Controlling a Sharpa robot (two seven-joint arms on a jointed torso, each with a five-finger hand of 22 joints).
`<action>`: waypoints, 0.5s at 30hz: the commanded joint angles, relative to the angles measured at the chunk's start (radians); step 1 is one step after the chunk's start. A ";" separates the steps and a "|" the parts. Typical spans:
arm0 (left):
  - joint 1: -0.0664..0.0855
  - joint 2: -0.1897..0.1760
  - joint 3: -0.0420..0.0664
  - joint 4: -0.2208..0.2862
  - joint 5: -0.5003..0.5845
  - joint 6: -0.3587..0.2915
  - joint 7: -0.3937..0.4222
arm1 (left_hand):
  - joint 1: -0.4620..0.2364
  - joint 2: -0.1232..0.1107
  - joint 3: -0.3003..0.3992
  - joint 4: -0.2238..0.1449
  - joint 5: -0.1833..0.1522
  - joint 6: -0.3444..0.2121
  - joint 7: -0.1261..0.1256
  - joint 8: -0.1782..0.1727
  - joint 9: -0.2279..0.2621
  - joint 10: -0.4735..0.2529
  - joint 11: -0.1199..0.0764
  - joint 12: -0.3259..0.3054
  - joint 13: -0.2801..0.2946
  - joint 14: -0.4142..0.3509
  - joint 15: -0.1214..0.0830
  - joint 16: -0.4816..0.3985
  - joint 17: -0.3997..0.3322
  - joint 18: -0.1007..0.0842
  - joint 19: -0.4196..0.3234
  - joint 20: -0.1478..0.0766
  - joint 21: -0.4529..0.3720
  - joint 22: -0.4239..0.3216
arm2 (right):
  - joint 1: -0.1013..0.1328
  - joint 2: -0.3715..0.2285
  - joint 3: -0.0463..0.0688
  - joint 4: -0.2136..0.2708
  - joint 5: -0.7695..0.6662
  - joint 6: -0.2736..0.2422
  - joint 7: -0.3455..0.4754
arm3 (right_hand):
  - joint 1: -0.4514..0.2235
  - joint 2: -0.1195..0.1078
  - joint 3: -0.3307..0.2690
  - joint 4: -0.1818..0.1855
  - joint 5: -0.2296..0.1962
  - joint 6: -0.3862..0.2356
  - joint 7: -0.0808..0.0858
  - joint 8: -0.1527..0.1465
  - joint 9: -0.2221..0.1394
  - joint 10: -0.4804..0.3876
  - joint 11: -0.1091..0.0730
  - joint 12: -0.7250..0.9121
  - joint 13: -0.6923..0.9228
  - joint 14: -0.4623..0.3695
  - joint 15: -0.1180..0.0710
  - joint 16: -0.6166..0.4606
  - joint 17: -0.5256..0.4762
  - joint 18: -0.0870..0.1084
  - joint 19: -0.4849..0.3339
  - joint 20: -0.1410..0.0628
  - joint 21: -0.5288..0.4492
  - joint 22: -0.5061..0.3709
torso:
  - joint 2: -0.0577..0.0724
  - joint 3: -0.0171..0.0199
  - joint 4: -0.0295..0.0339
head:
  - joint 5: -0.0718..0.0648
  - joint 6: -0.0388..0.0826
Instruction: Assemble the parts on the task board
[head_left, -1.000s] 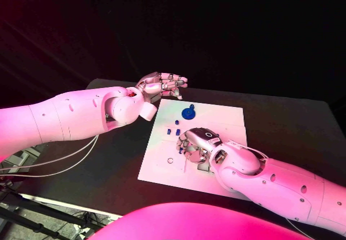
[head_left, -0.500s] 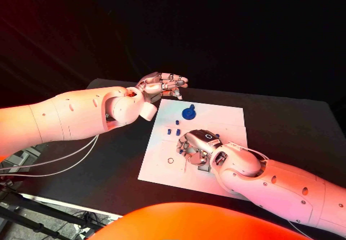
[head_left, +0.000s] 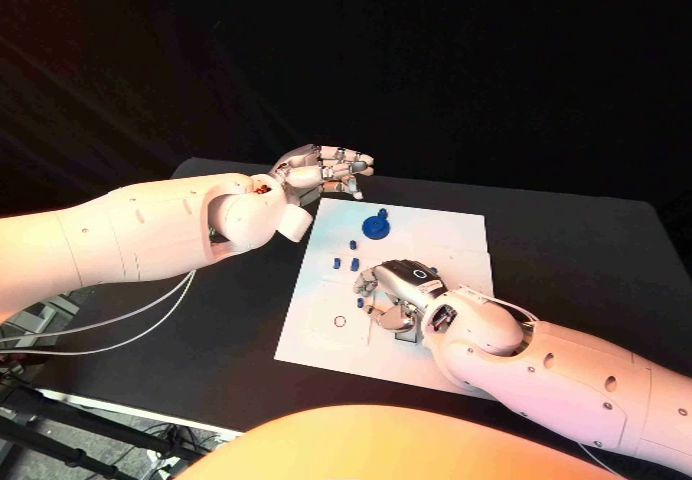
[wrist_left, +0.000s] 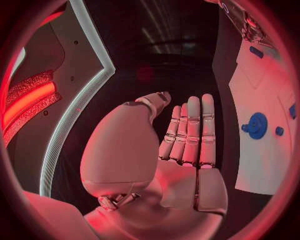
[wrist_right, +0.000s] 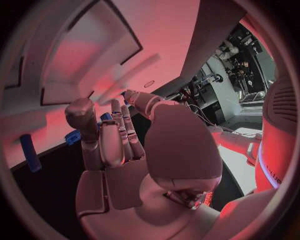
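The white task board (head_left: 447, 235) lies in the middle of the black table. On its far part sits a blue gear-shaped part (head_left: 376, 227), also in the left wrist view (wrist_left: 255, 124). Small blue pegs (head_left: 348, 264) stand nearer the middle, with one more (head_left: 361, 300) by my right hand's fingertips. My right hand (head_left: 395, 291) hovers palm down, low over the board's middle, fingers curled toward it. A bit of blue (wrist_right: 105, 117) shows between its thumb and fingers, and I cannot tell if it is held. My left hand (head_left: 323, 166) hangs above the board's far left corner, holding nothing, fingers stretched out (wrist_left: 189, 131).
A small ring mark (head_left: 339, 322) lies on the board's near left part. Black table surface (head_left: 577, 240) stretches out to the right of the board. Cables (head_left: 101, 325) hang off the table's left side.
My right hand has barely moved. The left hand and the parts have stayed put.
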 joint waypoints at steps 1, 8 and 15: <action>0.001 0.001 0.001 0.000 -0.002 0.023 0.000 | 0.001 0.008 -0.004 0.000 0.002 0.000 0.004 0.002 -0.001 -0.004 0.000 -0.003 -0.001 -0.009 0.000 -0.004 -0.001 0.005 0.006 -0.001 -0.005 -0.001 | -0.001 -0.012 0.000 0.014 -0.005 -0.040 -0.008 | 0.005 -0.008 -0.005 0.000 0.005 -0.003 0.001 -0.005 0.000 -0.011 0.000 0.006 0.002 -0.003 0.006 -0.004 -0.005 0.020 -0.008 0.000 -0.003 0.094 | 0.000 0.0000 0.0002 | -0.003 0.000; 0.001 -0.001 0.001 -0.001 -0.004 0.028 -0.002 | 0.001 0.007 -0.005 0.000 0.002 -0.001 0.004 0.002 -0.002 -0.005 0.001 -0.003 -0.001 -0.009 0.000 -0.004 -0.001 0.005 0.007 -0.001 -0.006 -0.001 | 0.004 -0.069 0.006 0.073 -0.008 -0.058 -0.020 | 0.009 -0.005 -0.007 -0.003 0.010 0.008 0.005 -0.002 0.003 -0.014 0.000 0.014 0.003 -0.002 0.006 -0.003 -0.005 0.020 -0.005 0.002 0.004 0.096 | 0.000 -0.0009 -0.0012 | -0.009 0.000; 0.001 -0.007 0.001 0.002 -0.005 0.027 -0.002 | 0.001 0.007 -0.005 0.000 0.002 -0.001 0.004 0.002 -0.002 -0.005 0.001 -0.003 -0.001 -0.009 0.000 -0.004 -0.001 0.005 0.007 -0.001 -0.006 -0.001 | 0.040 -0.175 0.028 0.160 0.032 -0.042 -0.047 | 0.011 -0.003 -0.009 -0.002 0.015 0.019 0.010 -0.001 0.006 -0.007 -0.002 0.029 0.006 0.006 0.005 0.008 0.010 0.016 0.008 0.002 0.041 0.104 | 0.000 -0.0012 -0.0032 | -0.026 0.000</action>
